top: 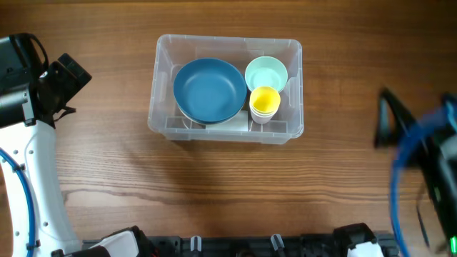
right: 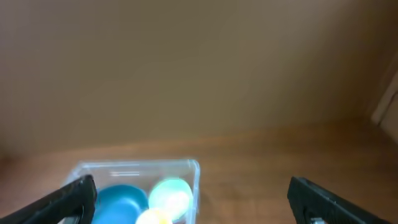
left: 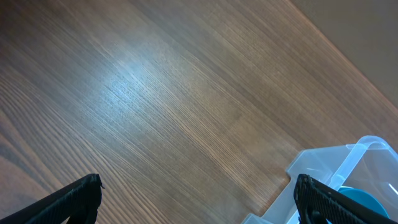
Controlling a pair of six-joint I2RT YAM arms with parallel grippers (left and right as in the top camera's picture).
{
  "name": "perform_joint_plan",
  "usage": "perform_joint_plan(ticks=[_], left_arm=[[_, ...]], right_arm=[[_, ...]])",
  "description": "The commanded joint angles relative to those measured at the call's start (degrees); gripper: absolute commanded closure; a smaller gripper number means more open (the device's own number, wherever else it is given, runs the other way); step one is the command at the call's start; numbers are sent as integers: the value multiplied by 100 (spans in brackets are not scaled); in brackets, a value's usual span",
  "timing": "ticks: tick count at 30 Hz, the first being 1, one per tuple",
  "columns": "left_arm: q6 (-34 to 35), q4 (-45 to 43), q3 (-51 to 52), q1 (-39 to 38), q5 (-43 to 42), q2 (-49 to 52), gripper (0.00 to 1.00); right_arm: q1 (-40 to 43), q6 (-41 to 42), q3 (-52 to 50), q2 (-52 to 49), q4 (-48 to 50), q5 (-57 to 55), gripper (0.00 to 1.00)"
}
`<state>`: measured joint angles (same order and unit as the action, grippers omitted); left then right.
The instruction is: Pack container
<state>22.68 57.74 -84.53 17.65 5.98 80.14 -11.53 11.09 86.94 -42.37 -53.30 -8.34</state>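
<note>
The clear plastic container [top: 228, 41] sits at the table's middle back. It holds a large blue bowl [top: 208, 89], a mint bowl [top: 265, 73] and a yellow cup [top: 265, 101] stacked in a white one. My left gripper [top: 70, 77] is open and empty at the far left, well apart from the container. Its wrist view [left: 199, 190] shows bare wood between the fingers and a container corner [left: 348, 163] at the right. My right gripper [top: 389, 118] is open and empty at the far right, blurred. Its wrist view [right: 191, 190] shows the container [right: 137, 167] ahead.
The wooden table [top: 228, 193] stretches round the container on all sides. A white edge [top: 230, 123] shows under the blue bowl. Blue cables [top: 407, 153] loop over the right arm. The arm bases stand along the front edge.
</note>
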Motion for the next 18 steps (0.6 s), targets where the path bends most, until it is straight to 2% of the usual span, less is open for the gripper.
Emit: perform_joint_plan(ticks=[1, 10, 18], left_arm=[[50, 0, -72, 26, -9, -48, 0], [52, 0, -72, 26, -9, -48, 0], [50, 0, -72, 26, -9, -48, 0]], right_arm=[[2, 151, -1329, 1182, 444, 129, 0], [15, 92, -4725, 3724, 2490, 24, 0], [24, 70, -6599, 4212, 4221, 90, 0]])
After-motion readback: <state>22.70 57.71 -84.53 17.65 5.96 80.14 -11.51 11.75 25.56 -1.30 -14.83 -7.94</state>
